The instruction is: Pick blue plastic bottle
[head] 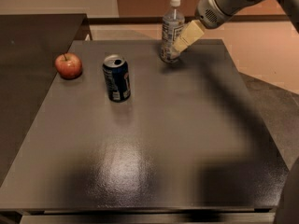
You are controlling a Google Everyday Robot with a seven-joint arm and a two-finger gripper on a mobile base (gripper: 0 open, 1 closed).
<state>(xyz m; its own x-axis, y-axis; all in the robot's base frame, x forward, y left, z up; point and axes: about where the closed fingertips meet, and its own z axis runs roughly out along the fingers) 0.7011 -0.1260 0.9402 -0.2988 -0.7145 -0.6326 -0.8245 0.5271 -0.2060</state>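
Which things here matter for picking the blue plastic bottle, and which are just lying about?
For the job: blue plastic bottle, upright near the far edge of the table; gripper, beside its lower half.
Lying about: red apple; dark blue drink can, upright.

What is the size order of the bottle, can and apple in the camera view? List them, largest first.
1. The bottle: tallest, though farthest back; the gripper is close beside its lower half.
2. The can: shorter but wider; it stands nearer the camera, so the real gap is unsure.
3. The apple: clearly smallest.
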